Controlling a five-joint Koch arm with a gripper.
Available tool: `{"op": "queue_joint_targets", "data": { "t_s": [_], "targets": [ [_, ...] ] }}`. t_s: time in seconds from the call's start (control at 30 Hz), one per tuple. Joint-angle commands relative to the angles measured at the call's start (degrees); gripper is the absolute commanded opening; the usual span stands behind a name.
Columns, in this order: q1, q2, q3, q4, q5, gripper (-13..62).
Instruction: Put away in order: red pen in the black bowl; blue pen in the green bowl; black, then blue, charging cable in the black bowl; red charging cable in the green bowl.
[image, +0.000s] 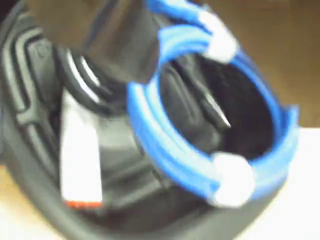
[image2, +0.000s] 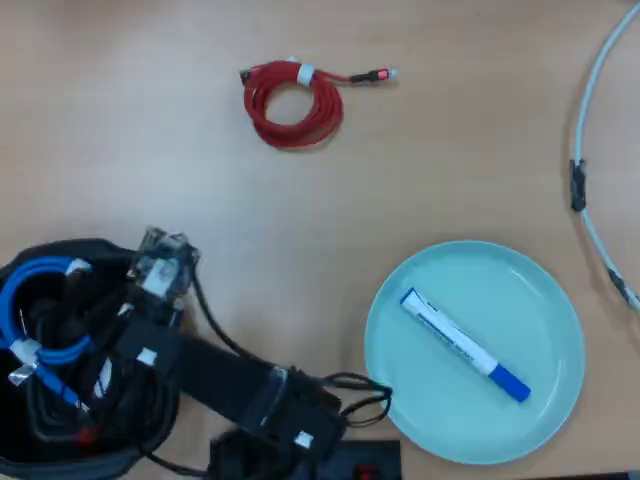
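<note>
- Overhead view: the black bowl (image2: 20, 455) sits at the lower left corner of the wooden table (image2: 450, 150), partly covered by the arm (image2: 230, 385), which reaches over it from the bottom edge.
- Overhead view: the blue charging cable (image2: 30, 290), coiled, lies over the left part of the black bowl.
- Wrist view: the blue charging cable (image: 165, 145) fills the centre of the blurred picture as a ring with two white ties, above the black bowl (image: 30, 165).
- Wrist view: the red pen (image: 80, 160) lies inside the black bowl, red end toward the bottom edge.
- Gripper (image2: 95, 345): positioned over the black bowl; whether its fingers are apart or clamped on the cable cannot be told from either view.
- Overhead view: the green bowl (image2: 550, 300) stands at lower right, holding the blue pen (image2: 463, 343) laid diagonally.
- Overhead view: the red charging cable (image2: 292, 100) lies coiled on the table near the top, well apart from both bowls.
- Overhead view: a pale cord (image2: 590, 150) curves along the right edge.
</note>
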Motion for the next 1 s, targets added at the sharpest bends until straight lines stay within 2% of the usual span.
{"op": "queue_joint_targets", "data": {
  "t_s": [0.0, 0.23, 0.37, 0.67, 0.97],
  "targets": [
    [5.89, 2.55, -6.33, -0.62, 0.44, 31.5],
    [27.25, 0.62, -5.89, -9.4, 0.0, 31.4],
    [37.0, -10.55, -6.5, -16.26, -1.32, 31.5],
    [47.99, -29.18, -18.54, -17.49, -5.36, 31.5],
    [55.11, -41.84, -36.39, -0.53, -7.91, 31.6]
  ]
}}
